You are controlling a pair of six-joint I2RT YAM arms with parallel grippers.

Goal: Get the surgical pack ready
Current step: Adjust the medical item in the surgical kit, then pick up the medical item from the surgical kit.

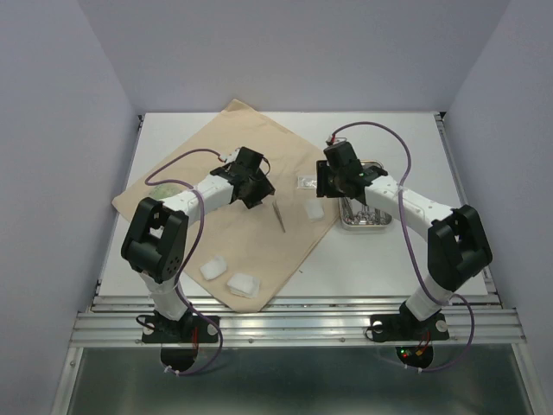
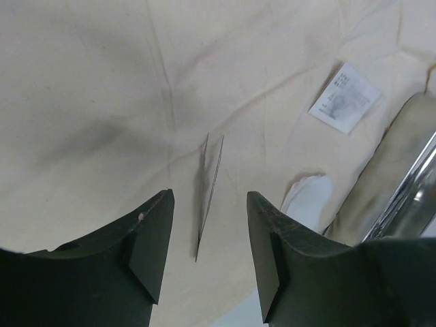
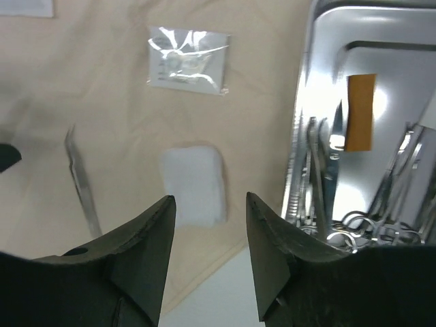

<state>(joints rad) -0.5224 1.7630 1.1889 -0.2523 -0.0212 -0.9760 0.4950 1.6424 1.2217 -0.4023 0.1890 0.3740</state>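
The beige cloth (image 1: 233, 164) lies spread on the table's left half. Thin silver forceps (image 1: 277, 216) rest on it, just past the tips of my left gripper (image 2: 210, 195), which is open and holds nothing. One white gauze pad (image 3: 193, 184) lies near the cloth's right corner, below my open, empty right gripper (image 3: 208, 199). Two more gauze pads (image 1: 213, 268) (image 1: 244, 284) sit at the cloth's near edge. The steel tray (image 3: 395, 61) stands right of the cloth, with scissors and ring-handled instruments (image 3: 381, 218) inside.
A clear plastic packet (image 3: 189, 60) lies on the cloth beyond the gauze pad, close to the tray. An orange label (image 3: 361, 112) sits inside the tray. Both grippers (image 1: 257, 192) (image 1: 327, 183) hover near mid-table, about a hand's width apart. Walls enclose the table on three sides.
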